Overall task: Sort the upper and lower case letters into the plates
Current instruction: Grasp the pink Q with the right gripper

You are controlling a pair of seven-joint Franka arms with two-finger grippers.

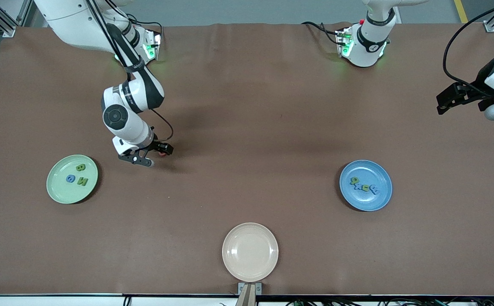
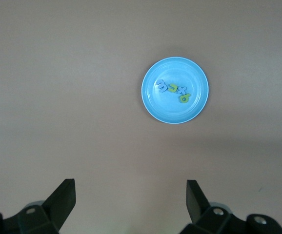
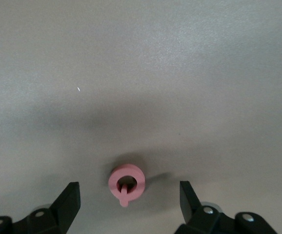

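**Pink letter on the worktop, gripper spread over it**

A smooth cream plate (image 1: 250, 252) sits nearest. Farther, at its 10 o'clock, the mint plate (image 1: 56, 187) holds three chunky letters (image 1: 77, 174); at 2 o'clock the blue plate (image 1: 378, 202) holds four (image 1: 364, 185). The right gripper (image 3: 126, 204) hangs released over a pink ring-shaped letter (image 3: 126, 181) lying on matte brown worktop (image 1: 247, 127). The left gripper (image 2: 131, 200) waits, spread wide.

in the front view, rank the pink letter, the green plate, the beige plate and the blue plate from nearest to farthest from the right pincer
1. Pink letter: on the table directly beneath the open right pincer.
2. Green plate: at the right arm's end.
3. Beige plate: nearest the front camera.
4. Blue plate: toward the left arm's end.
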